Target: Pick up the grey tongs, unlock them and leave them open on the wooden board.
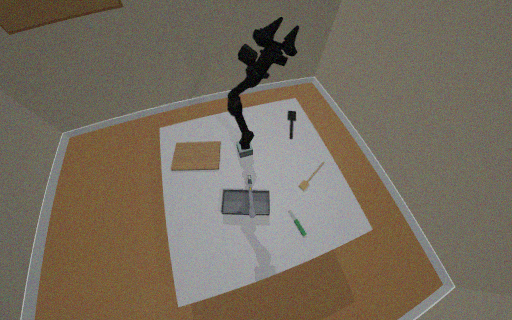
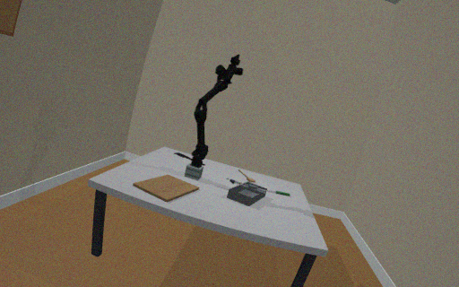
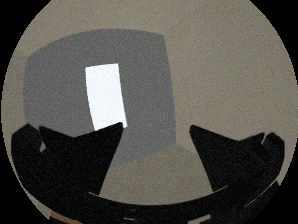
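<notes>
The grey tongs [image 1: 251,202] lie across the roasting tin [image 1: 222,202] [image 2: 249,203], with the hinge end sticking out over one long wall in the top view; their arms look closed together. In the exterior view they are small and hard to make out. The wooden board [image 1: 196,156] [image 2: 167,187] lies flat with nothing on it. My gripper [image 1: 290,22] [image 2: 237,56] [image 3: 157,127] is open and empty, raised high above the table and pointing up and away; the wrist view shows only walls and ceiling between and beyond the fingers.
On the white table [image 1: 197,250] [image 2: 123,184] lie a black spatula-like tool [image 1: 291,122], a small wooden spatula [image 1: 304,185] [image 2: 249,178] and a green-handled tool [image 1: 300,227] [image 2: 282,194]. The arm's base [image 1: 245,151] [image 2: 194,171] stands between the board and the black tool.
</notes>
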Controlling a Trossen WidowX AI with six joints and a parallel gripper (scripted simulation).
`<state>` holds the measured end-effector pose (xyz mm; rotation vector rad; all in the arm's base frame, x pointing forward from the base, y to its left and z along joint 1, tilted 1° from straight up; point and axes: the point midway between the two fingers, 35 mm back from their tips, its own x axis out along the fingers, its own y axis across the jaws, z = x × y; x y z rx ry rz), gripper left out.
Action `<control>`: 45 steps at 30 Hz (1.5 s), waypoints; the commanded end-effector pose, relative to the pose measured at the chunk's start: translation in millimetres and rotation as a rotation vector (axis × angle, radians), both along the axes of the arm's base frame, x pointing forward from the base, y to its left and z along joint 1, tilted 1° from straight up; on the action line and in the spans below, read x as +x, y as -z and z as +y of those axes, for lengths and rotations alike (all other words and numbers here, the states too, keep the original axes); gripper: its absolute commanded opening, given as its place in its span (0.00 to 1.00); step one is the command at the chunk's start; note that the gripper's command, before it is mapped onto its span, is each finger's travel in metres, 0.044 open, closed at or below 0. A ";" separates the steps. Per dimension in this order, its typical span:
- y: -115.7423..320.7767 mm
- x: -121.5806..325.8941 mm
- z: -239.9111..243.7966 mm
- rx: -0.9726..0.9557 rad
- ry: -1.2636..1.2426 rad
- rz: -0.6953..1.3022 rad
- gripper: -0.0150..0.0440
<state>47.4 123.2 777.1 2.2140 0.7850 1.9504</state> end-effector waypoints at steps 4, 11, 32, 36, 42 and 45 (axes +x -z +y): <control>2.7 6.8 5.4 -0.016 0.036 0.002 0.75; 11.7 27.2 20.3 -0.070 0.139 0.009 0.69; 62.1 115.7 68.4 -0.315 0.449 0.053 0.69; 81.2 154.8 71.4 -0.389 0.566 0.099 0.69; 129.6 220.0 78.6 -0.605 0.781 0.122 0.69; 164.9 258.4 82.1 -0.763 0.883 0.116 0.69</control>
